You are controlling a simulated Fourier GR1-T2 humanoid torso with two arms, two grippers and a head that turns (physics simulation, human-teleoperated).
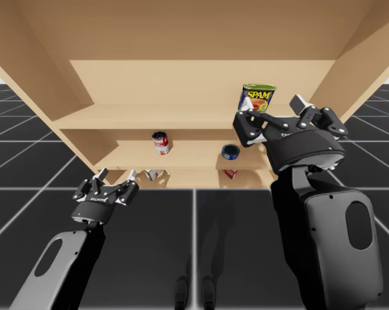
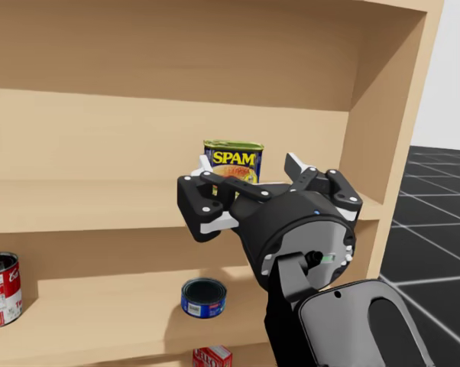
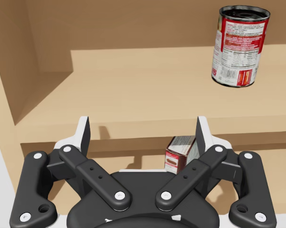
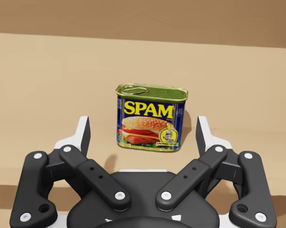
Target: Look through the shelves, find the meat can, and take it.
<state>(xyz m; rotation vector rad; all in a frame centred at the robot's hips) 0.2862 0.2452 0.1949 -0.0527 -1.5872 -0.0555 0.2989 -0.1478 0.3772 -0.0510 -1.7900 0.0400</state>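
Currently the robot's right hand (image 4: 143, 129) stands wide open, holding nothing. The meat can (image 4: 151, 118) is just ahead of it, apparently untouched. This blue-and-yellow rectangular can stands upright on the upper shelf (image 1: 149, 116). A red can (image 1: 160, 143) and a blue tin (image 1: 231, 152) sit one level lower. The left hand (image 3: 143, 135) also gapes wide.

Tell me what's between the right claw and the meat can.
Nothing. In the right wrist view the stretch from the open right claw to the meat can ahead is bare.
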